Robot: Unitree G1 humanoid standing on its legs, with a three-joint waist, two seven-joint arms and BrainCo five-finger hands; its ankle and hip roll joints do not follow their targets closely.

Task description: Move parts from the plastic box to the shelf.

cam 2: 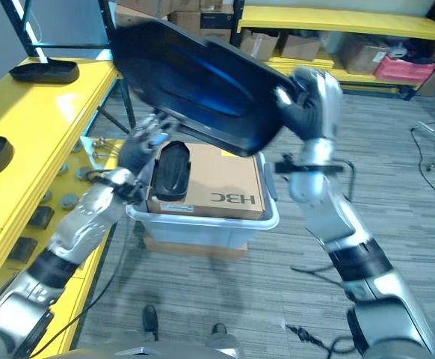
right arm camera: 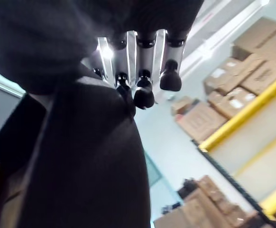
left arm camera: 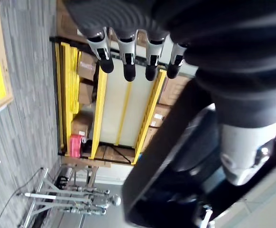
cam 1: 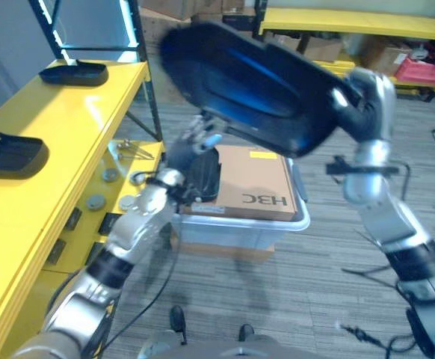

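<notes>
The yellow shelf (cam 1: 75, 142) stands beside the plastic box (cam 1: 236, 224), above which the right hand (cam 2: 311, 101) holds a large black part (cam 2: 195, 82), fingers curled round its edge, mid-carry; next it must swing shelfward, while the left hand (cam 2: 144, 142) hovers beneath, fingers loosely straight, empty.

Lighting: bright, even indoor light from overhead, with a pale glare patch on the yellow shelf (cam 1: 90, 105) and a blue sheen across the large black part (cam 1: 255, 86), which is smeared by motion blur in both eye views. Wrist views: the right robot hand (right arm camera: 142, 71) is backlit, its part a dark, soft-focus mass; background cardboard boxes (right arm camera: 252, 71) look slightly soft.
</notes>
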